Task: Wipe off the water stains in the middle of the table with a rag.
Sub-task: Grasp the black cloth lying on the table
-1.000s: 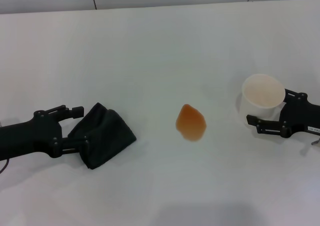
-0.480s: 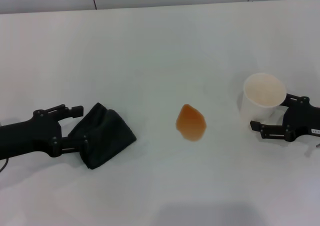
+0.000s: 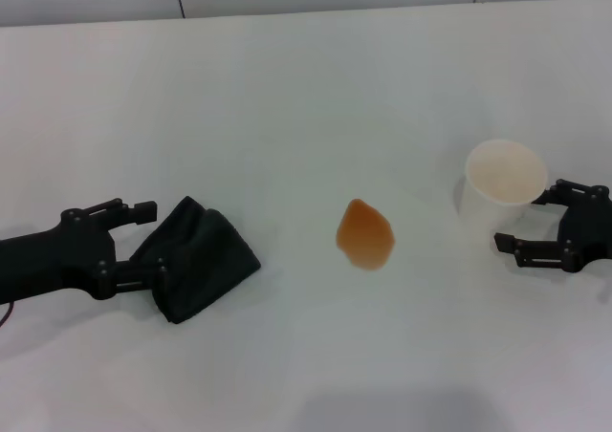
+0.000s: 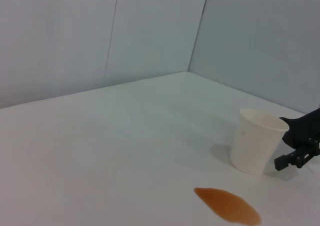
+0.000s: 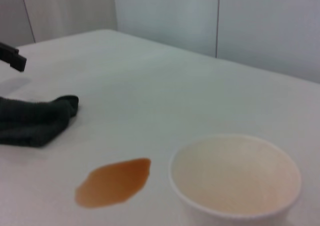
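The orange water stain (image 3: 364, 235) lies in the middle of the white table (image 3: 306, 97). It also shows in the left wrist view (image 4: 227, 206) and the right wrist view (image 5: 114, 182). The black rag (image 3: 203, 258) lies bunched on the table left of the stain and shows in the right wrist view (image 5: 35, 120). My left gripper (image 3: 151, 243) is open, held above the rag's left edge, with its fingers clear of the table. My right gripper (image 3: 524, 220) is open and empty, just right of the cup.
A white paper cup (image 3: 505, 182) with an orange-tinted inside stands upright right of the stain, close to my right gripper; it also shows in the wrist views (image 4: 256, 141) (image 5: 235, 178). A grey wall runs behind the table's far edge.
My right gripper has drawn back to the right, away from the cup, which stays standing. The left arm, the rag and the stain have not moved.
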You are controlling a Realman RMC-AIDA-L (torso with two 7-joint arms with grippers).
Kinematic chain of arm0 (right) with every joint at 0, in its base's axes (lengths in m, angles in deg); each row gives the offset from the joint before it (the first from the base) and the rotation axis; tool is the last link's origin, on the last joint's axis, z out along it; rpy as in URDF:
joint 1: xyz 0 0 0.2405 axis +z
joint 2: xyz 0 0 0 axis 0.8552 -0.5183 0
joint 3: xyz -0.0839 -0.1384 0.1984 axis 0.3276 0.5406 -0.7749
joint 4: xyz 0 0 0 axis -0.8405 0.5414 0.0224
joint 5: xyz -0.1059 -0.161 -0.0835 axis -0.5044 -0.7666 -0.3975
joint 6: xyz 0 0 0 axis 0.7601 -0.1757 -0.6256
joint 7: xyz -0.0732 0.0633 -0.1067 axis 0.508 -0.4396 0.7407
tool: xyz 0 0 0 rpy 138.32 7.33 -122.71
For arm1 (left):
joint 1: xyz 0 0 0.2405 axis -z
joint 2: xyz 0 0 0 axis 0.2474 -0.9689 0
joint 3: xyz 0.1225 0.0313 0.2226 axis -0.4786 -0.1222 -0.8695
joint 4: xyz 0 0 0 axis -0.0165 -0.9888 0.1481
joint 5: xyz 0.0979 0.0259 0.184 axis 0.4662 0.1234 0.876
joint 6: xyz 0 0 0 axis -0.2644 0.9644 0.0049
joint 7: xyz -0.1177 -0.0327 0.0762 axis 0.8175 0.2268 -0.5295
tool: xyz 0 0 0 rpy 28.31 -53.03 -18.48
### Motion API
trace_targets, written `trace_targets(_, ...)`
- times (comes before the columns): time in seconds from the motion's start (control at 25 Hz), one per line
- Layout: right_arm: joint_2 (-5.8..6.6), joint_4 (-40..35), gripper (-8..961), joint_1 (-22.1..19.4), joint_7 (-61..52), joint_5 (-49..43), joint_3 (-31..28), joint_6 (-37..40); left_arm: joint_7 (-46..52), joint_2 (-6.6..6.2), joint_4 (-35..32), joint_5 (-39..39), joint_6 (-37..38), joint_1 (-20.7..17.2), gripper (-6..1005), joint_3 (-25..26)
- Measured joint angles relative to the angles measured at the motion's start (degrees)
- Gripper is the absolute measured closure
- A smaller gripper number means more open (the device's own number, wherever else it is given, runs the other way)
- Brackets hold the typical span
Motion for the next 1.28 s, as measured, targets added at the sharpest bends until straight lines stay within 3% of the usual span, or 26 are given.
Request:
trace_targets(0.36,0.5,-5.23,88,-2.1,-6.63,-5.38,-1.77,2.21,0.0,0.0,-0.04,-0.01,0.0,0.19,105,0.0)
trace_targets(0.72,0.04,-12.19,89,-3.23,-10.02,-11.21,-12.23,13.38,0.0,0.11,-0.47,-0.01,0.0,-0.07,106,0.0)
trace_targets(0.96,-0.26,-17.99,90,-3.19,-10.55,-11.66,-15.08,19.1,0.0,0.18,-0.46,-0.01,0.0,-0.08,105,0.0)
trace_targets(1.08,-0.63,-20.78,91,-2.89,-10.43,-11.42,-15.61,21.32,0.0,0.18,-0.45,-0.01,0.0,-0.06,105,0.0)
trace_targets(1.28,-2.36,-26.04,92,-2.19,-9.26,-11.45,-14.62,22.37,0.0,0.18,-0.44,-0.01,0.0,0.2,105,0.0)
